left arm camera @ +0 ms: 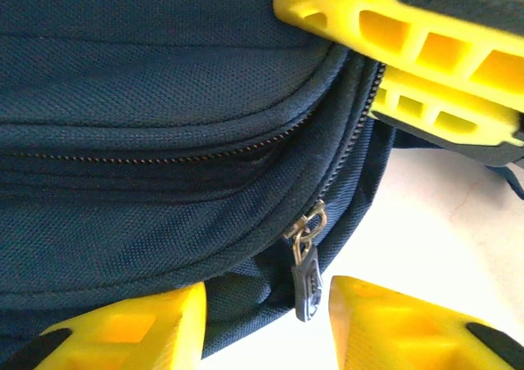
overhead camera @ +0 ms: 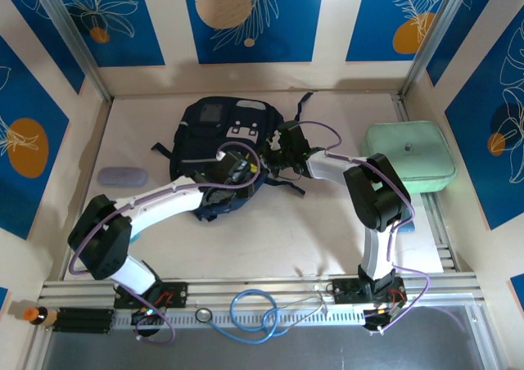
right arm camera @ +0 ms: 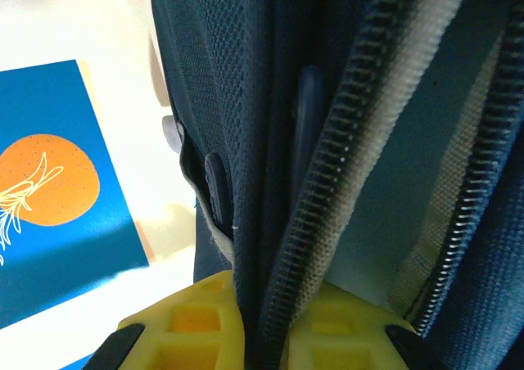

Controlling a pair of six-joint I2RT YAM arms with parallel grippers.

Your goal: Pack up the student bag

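1. Parted yellow fingers of the left gripper at the very front of the left wrist view, straddling the zipper pull without pinching it. Probably placed so as to close on the pull and run the zip.
2. Hanging loose from its slider, that pull, nearer the right-hand finger, with the zip line curving up and away across navy cloth.
3. Clamped together on the bag's zip edge, the right gripper, with fabric and zipper teeth nipped between its yellow pads. Likely held so to keep the edge taut and anchored, letting the slider travel without bunching the cloth.
4. Beside that clamp, in the right wrist view, two rows of teeth with pale lining between: a compartment mouth parted at this spot.
5. Same clamp at the upper right of the left wrist view, just beyond the pull, on one shared stretch of zip.
6. Student bag lying flat mid-table, toward the back wall, with both grippers at its near-right edge.
7. Well apart to the right, a mint-green case; well apart to the left, a pale lilac pouch. Neither touched.
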